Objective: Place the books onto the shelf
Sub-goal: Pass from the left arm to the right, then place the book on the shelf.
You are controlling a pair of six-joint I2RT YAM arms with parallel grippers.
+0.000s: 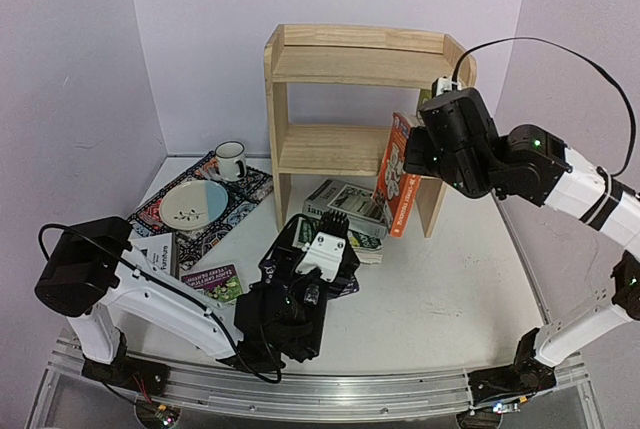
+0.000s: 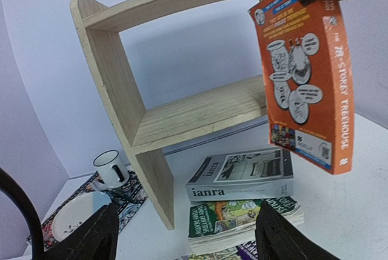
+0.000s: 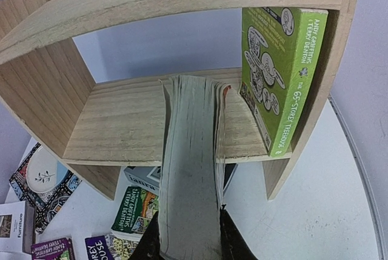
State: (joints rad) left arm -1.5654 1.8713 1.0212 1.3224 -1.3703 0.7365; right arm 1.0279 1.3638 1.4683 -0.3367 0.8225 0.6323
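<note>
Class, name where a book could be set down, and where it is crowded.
Bare: lower tier of the light pine shelf, from its left panel to the upright light green paperback. Crowded: the white table before it, with stacked books.

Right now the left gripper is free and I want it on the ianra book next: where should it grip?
Probably the spine edge of the ianra book, from the near side, jaws one above the other. It lies flat atop the green book, spine facing the left arm, so that edge is exposed.
</note>
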